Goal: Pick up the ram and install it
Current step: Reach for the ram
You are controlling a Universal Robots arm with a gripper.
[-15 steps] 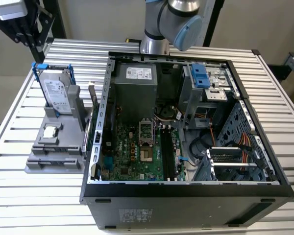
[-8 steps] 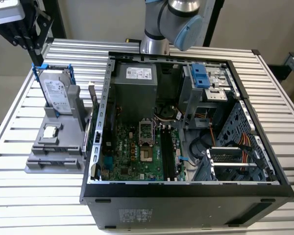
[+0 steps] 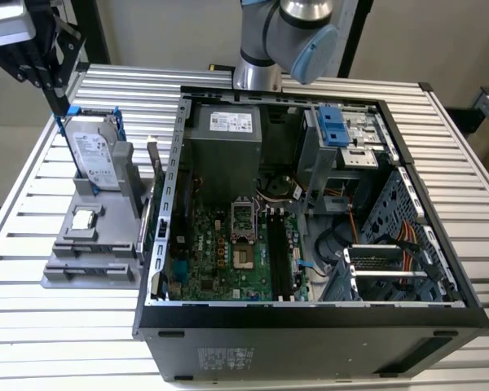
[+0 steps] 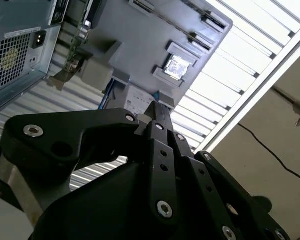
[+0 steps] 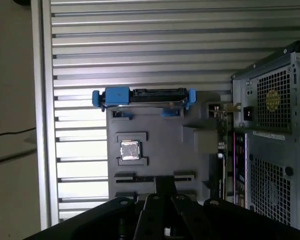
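The ram [image 3: 156, 175] is a thin dark board standing on edge in the grey holder [image 3: 90, 261], in the slotted rails at the near end. My gripper [image 3: 62, 104] hangs high over the holder's far end, above the hard drive, well apart from the ram. In both wrist views its black fingers [image 4: 156, 107] [image 5: 165, 181] come together to a point with nothing between them. On the motherboard, long black memory slots [image 3: 279, 252] lie beside the processor socket [image 3: 243, 220].
The open computer case [image 3: 310, 314] fills the middle of the slatted metal table [image 3: 33, 334]. A silver hard drive in a blue bracket [image 3: 94, 155] [image 5: 142, 97] stands in the holder, and a square processor chip [image 3: 85, 218] [image 5: 130, 150] lies in front of it. The arm's base [image 3: 257, 69] stands behind the case.
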